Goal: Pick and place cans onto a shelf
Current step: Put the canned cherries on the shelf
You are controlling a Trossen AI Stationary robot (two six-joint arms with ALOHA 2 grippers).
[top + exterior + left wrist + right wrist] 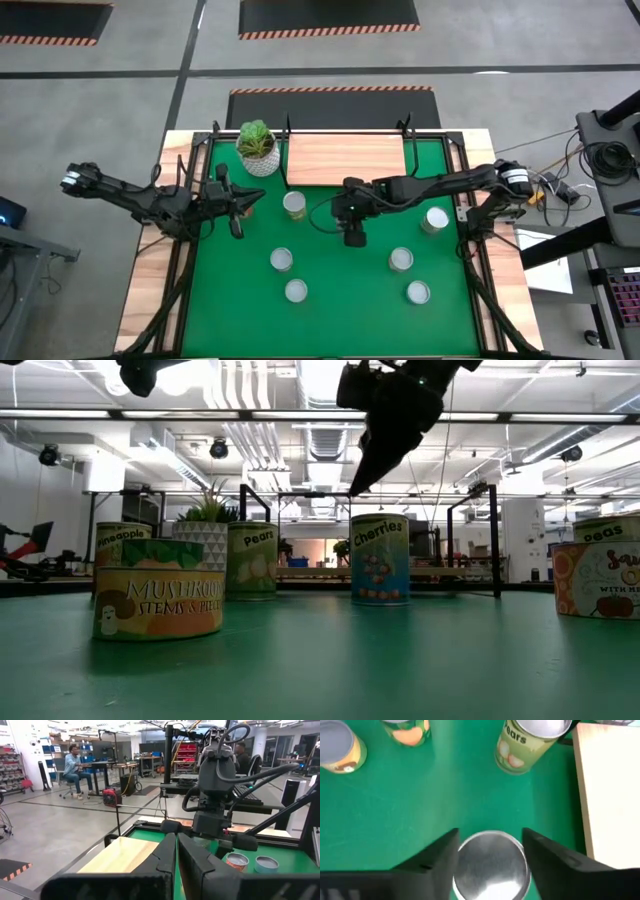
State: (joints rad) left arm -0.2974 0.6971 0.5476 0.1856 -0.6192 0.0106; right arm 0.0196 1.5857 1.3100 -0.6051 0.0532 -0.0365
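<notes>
Right gripper (490, 839) is poised over a can (492, 867), jaws parted wide and holding nothing, one finger (437, 857) on each side of that shiny lid. The can sits on the mat (340, 300), mid-table, just in front of the shelf (345, 160), which has no cans on it yet, so the job looks barely begun. To do this pick well, I'd say: come straight down, keep the lid centred between the fingers, get well below the rim before squeezing, then lift clear before swinging back to the board. Watch the Pears can (530, 742) nearby; the path to the shelf runs close to it. The wrist view makes the fingers look level with the can, but the low view says otherwise: the gripper hangs well above what seems to be the Cherries can (380, 558), with clear air between. The low view also gives the labels, which overhead are only silver discs. The high view hides this can under the arm, yet it alone lays out the seven other cans and the plant (258, 148) beside the shelf. Left gripper (176, 845) waits at the mat's left edge, fingers pressed together, empty.
</notes>
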